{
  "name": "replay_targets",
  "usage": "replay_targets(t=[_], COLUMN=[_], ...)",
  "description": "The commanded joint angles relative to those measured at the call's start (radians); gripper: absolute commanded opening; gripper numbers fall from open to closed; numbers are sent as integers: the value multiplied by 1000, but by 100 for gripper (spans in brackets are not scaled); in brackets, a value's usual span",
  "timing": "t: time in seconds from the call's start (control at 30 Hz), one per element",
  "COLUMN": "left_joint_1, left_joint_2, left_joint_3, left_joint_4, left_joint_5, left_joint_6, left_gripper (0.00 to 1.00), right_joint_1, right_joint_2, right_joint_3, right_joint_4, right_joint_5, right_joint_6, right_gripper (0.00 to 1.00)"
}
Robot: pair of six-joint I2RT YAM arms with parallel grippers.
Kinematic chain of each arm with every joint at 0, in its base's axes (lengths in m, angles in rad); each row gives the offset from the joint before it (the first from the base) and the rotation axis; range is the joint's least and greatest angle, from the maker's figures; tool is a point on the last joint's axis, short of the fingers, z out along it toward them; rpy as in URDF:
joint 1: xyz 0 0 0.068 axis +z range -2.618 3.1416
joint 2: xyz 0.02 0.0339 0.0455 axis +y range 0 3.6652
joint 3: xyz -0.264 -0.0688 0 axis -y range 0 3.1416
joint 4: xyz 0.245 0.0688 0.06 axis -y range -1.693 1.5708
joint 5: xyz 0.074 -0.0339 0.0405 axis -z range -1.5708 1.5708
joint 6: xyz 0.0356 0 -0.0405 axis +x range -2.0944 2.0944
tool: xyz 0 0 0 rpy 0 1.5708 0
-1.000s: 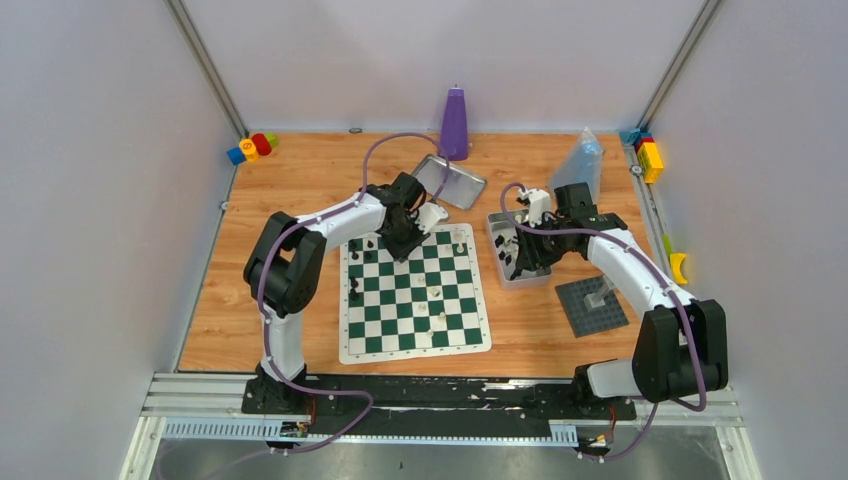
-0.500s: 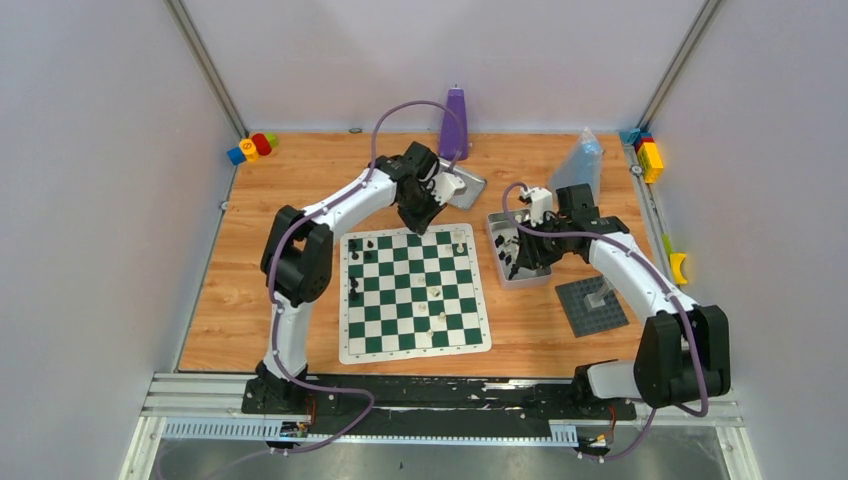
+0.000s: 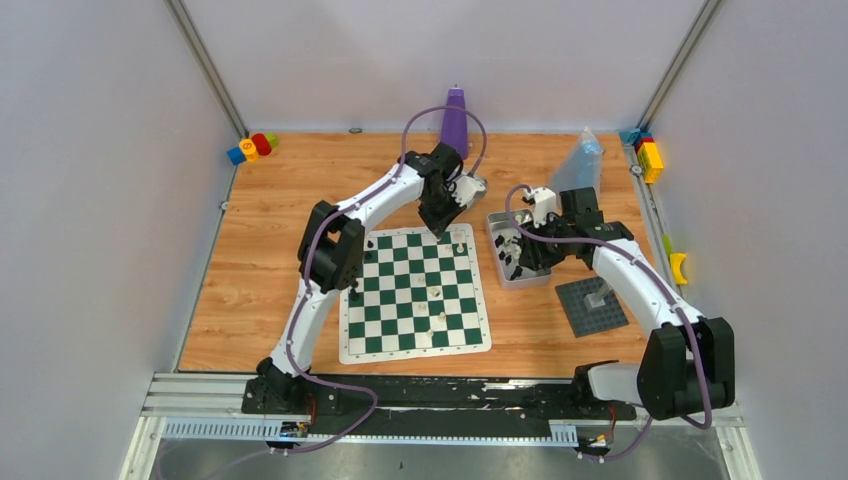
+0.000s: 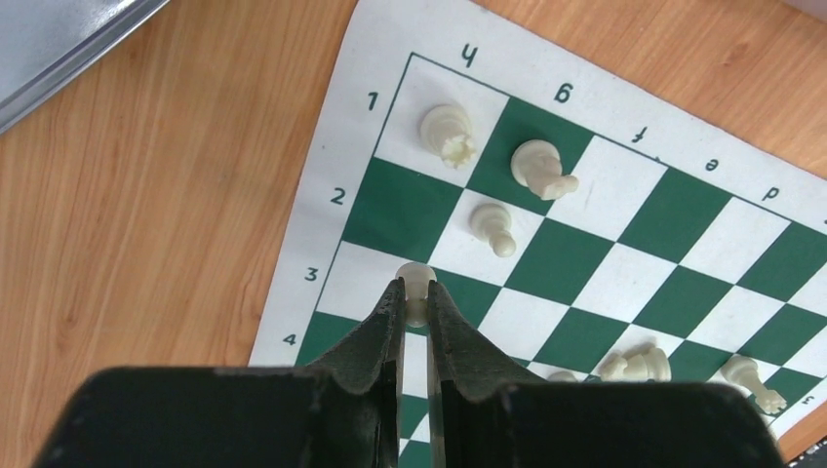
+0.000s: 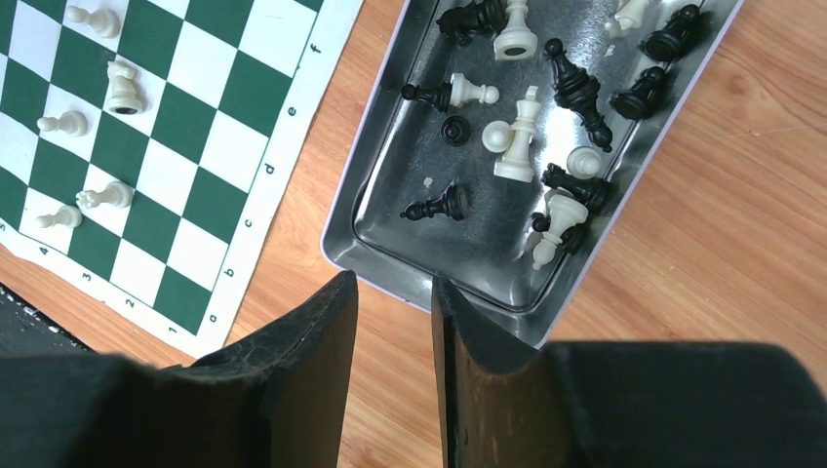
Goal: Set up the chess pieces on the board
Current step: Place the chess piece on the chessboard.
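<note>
**Left gripper grips a cream pawn at the board's far right corner**

The board (image 3: 385,320) lies flat on the wooden table in front of the two arm bases. To its right, well apart from it, is a grey baseplate (image 3: 575,308). A few cream pieces (image 3: 437,291) stand scattered on the board's right half, and some black ones (image 3: 354,291) are on its left side, partly hidden by the left arm's elbow.

Just beside the board's right edge sits a metal tray (image 5: 488,255). It holds a jumble of black and cream pieces (image 5: 522,136), most of them lying on their sides. The right gripper (image 5: 393,283) hangs over the tray. Its fingers are parted and nothing is between them.

Further back, the left arm reaches across the board to its far right corner. There the left gripper (image 4: 414,290) is clenched on a cream pawn (image 4: 417,276), whose round head shows between the fingertips. The pawn is over the edge squares by the row marked 3. Whether its base touches the board cannot be told. Beyond it on the corner squares are a cream rook (image 4: 449,134), a knight (image 4: 541,168) and another pawn (image 4: 492,226).

Behind the board, a second tray (image 4: 59,39) lies on the wood, largely hidden by the left arm in the top view. At the table's far edge stand a purple cone (image 3: 455,120) and a clear bag (image 3: 580,165). Coloured blocks (image 3: 250,147) sit in both far corners.
</note>
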State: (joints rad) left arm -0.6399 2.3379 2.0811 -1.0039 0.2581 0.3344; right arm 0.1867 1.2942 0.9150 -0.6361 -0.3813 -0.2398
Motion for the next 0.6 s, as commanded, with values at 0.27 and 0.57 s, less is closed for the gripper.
replay_targets(t=[0.27, 0.57], left_joint_1=[-24, -25], left_joint_2=[59, 87], left_joint_3=[113, 150], left_joint_4=[-44, -36], left_joint_5=[27, 14], left_joint_6=[-33, -40], left_gripper=[17, 17], right_joint_1=[-7, -10], right_joint_2=[-41, -35], right_joint_3=[-10, -11], right_joint_4=[36, 36], right_joint_5=[15, 14], right_joint_6=[5, 4], right_gripper=[35, 35])
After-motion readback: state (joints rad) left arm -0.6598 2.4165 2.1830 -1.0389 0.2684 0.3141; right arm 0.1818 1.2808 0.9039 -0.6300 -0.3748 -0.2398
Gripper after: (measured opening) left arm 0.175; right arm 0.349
